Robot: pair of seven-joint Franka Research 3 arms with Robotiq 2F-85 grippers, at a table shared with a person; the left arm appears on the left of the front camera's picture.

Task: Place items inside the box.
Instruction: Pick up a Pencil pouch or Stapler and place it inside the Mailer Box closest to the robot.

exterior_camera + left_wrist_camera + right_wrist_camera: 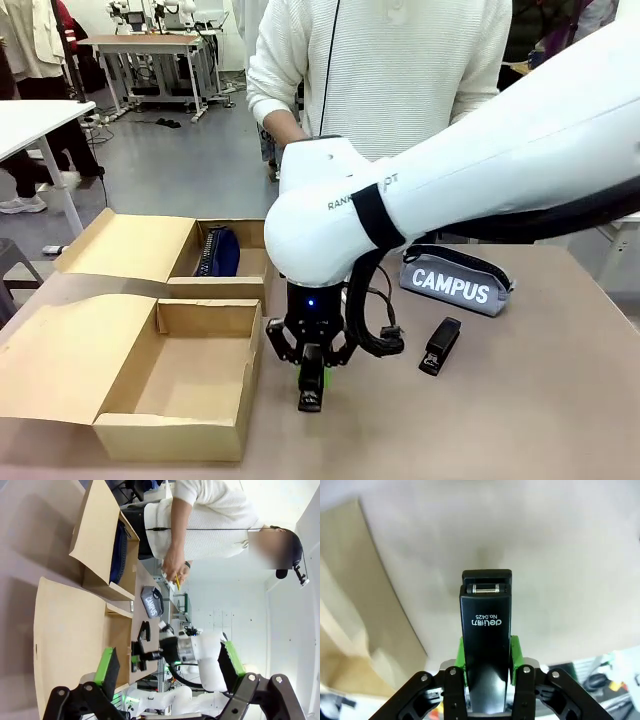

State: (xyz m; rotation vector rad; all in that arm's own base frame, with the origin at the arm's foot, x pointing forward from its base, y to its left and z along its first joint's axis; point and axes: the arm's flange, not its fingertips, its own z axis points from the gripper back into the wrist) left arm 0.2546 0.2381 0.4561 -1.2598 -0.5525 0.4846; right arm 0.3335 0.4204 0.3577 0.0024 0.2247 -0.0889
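My right gripper [311, 378] is shut on a black stapler [311, 388], which hangs nose-down just above the table, close to the near right corner of the near cardboard box [176, 440]. In the right wrist view the stapler [485, 625] sits between the green pads [514, 650]. A second black stapler [440, 345] lies to the right, and a grey "CAMPUS" pouch [455, 283] lies behind it. A navy pouch [219, 252] rests in the far cardboard box. My left gripper [170, 662] is open and holds nothing, raised off to the side of the boxes.
A person in a white sweater [390, 70] stands at the far side; a hand [175, 567] holds a thin yellow object. The boxes' flaps [60, 340] spread out to the left. Bare table [520, 420] lies to the right and front.
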